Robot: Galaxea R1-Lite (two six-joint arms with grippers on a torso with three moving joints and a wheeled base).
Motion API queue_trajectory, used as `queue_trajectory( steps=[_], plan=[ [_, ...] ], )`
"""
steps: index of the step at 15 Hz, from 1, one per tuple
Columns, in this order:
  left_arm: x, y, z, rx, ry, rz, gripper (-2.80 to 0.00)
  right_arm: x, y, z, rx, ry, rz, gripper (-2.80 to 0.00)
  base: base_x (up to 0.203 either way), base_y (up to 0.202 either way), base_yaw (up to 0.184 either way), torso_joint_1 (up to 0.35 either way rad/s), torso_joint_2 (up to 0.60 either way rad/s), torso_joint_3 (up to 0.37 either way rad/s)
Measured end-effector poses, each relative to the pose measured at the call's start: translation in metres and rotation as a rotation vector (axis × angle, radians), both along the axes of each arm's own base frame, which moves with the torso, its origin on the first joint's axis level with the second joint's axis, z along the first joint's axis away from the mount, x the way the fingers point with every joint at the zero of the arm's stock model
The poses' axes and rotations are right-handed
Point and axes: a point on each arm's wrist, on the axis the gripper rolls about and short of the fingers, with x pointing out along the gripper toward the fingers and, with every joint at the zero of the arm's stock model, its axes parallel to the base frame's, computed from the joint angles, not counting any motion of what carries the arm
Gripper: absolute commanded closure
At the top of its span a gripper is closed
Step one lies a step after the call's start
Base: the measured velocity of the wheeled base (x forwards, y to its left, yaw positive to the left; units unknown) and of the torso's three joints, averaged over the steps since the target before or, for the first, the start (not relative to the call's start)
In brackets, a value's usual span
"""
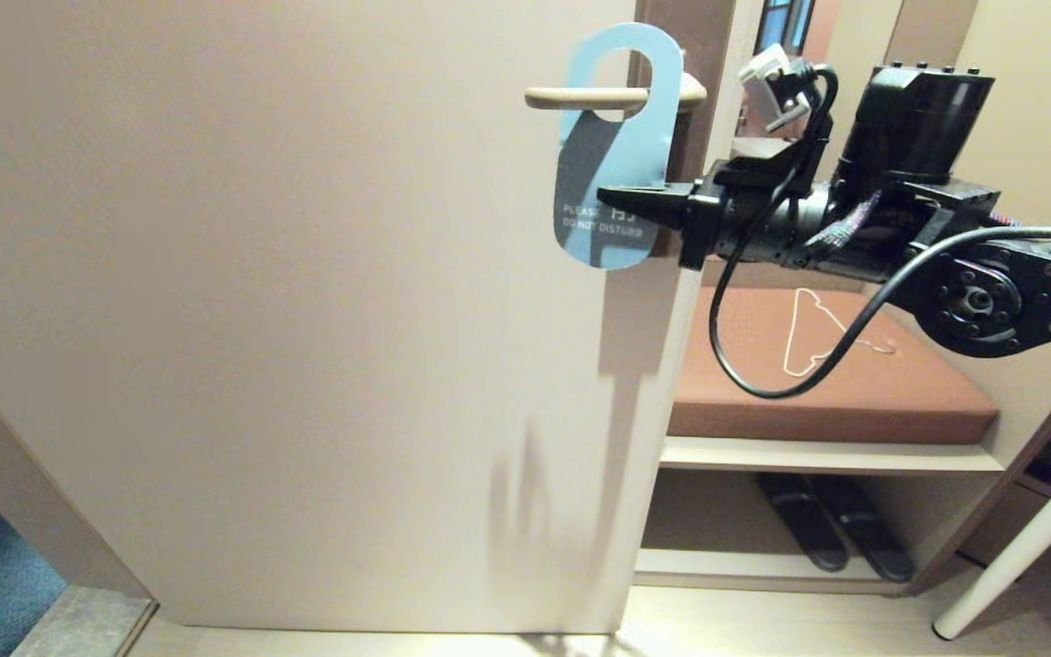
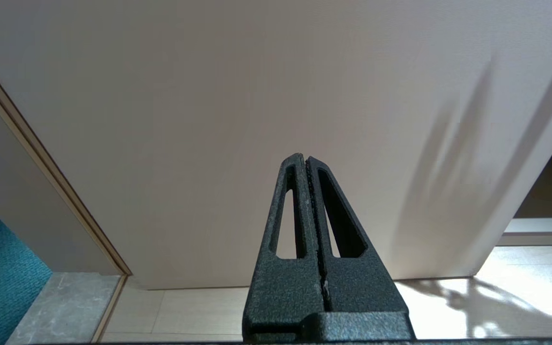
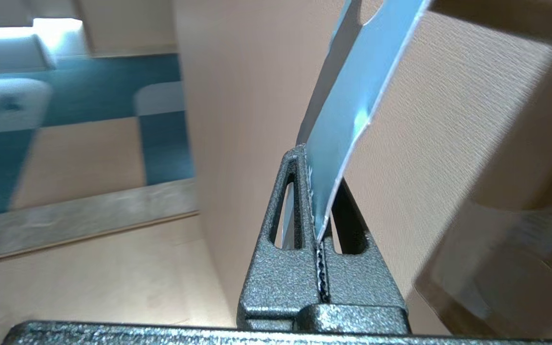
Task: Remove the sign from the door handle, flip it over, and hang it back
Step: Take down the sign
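In the upper middle of the head view the sign hangs by its oval hole on the door handle, its light blue "DO NOT DISTURB" face outward against the beige door. The right pincer reaches in from the right of the frame and is clamped on the sign's lower right edge, the card pinched between its closed fingers in the right wrist view. The left pincer is pressed closed on nothing, pointing at the door's lower part above the floor.
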Motion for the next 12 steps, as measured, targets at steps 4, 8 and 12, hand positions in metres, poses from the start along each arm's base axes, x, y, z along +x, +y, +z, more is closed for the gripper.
queue_trajectory(
  steps=[4, 8, 12],
  plan=[
    [0.000, 0.000, 0.000, 0.000, 0.000, 0.001, 0.00, -0.007, 0.017, -0.005, -0.045, -0.059, -0.068, 0.00, 0.000, 0.000, 0.000, 0.000, 0.00, 0.000],
    [0.000, 0.000, 0.000, 0.001, 0.000, 0.001, 0.00, -0.009, 0.027, -0.009, -0.050, -0.050, -0.137, 0.00, 0.000, 0.000, 0.000, 0.000, 0.00, 0.000],
    [0.000, 0.000, 0.000, 0.000, 0.000, 0.000, 0.00, -0.011, 0.046, -0.011, -0.057, -0.063, -0.185, 0.00, 0.000, 0.000, 0.000, 0.000, 0.00, 0.000]
  ],
)
